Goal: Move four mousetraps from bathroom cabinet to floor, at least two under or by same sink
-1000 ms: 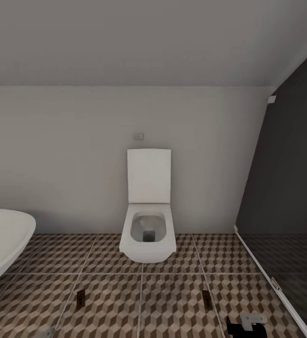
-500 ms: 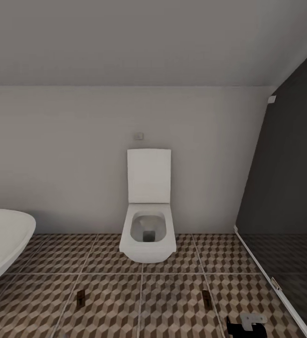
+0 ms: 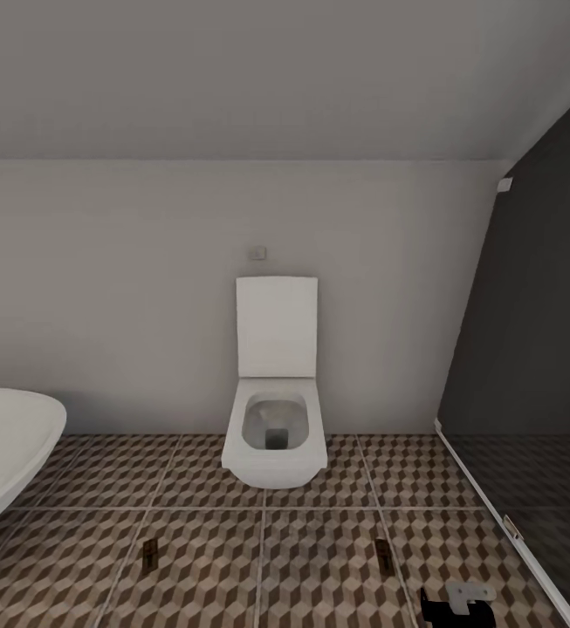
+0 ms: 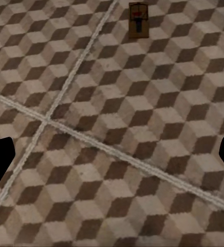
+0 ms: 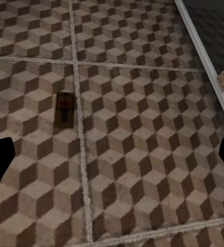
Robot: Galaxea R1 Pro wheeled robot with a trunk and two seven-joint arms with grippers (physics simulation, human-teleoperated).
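Observation:
Two mousetraps lie flat on the cube-patterned bathroom floor (image 3: 267, 558): one on the left (image 3: 149, 555) and one on the right (image 3: 383, 555), both in front of the toilet. The left wrist view shows a mousetrap (image 4: 138, 19) well ahead of my left gripper (image 4: 112, 159), which is open and empty above the tiles. My right gripper (image 5: 112, 159) is also open and empty, with a mousetrap (image 5: 64, 109) on the floor ahead of it beside a grout line. Part of my right arm (image 3: 459, 600) shows low in the head view. The cabinet is out of view, and the sink is partly in view.
A white wall-hung toilet (image 3: 275, 436) with its lid up stands against the far wall. A white sink is at the left. A dark glass shower wall (image 3: 529, 392) with a pale floor strip (image 5: 204, 56) bounds the right side.
A small grey part of my left arm at the bottom-left edge of the head view has dropped out of the picture. Nothing else has moved.

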